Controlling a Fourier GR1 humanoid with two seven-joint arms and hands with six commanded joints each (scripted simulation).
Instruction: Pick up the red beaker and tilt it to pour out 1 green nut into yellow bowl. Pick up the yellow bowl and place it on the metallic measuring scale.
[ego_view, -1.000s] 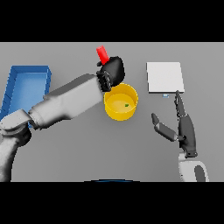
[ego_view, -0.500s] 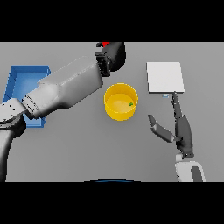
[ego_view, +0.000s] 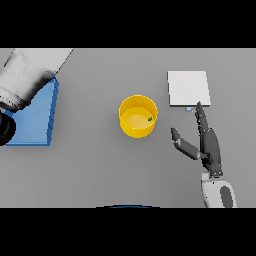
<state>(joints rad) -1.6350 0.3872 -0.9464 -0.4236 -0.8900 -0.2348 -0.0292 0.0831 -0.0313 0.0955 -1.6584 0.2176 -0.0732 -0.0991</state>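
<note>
The right hand (ego_view: 207, 145) rests open on the table, fingers straight toward 12 o'clock, thumb splayed toward 10. The yellow bowl (ego_view: 138, 116) sits at about its 10 o'clock, near but apart: round, smooth, thin-walled, with one green nut (ego_view: 149, 119) inside. The flat, square, pale scale (ego_view: 188, 88) lies just beyond the fingertips. The left hand is out of view, so the right is nearer.

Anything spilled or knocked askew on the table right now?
Nothing stands out. The yellow bowl sits upright with one green nut inside, none on the table. The scale lies square. The red beaker is out of view.
</note>
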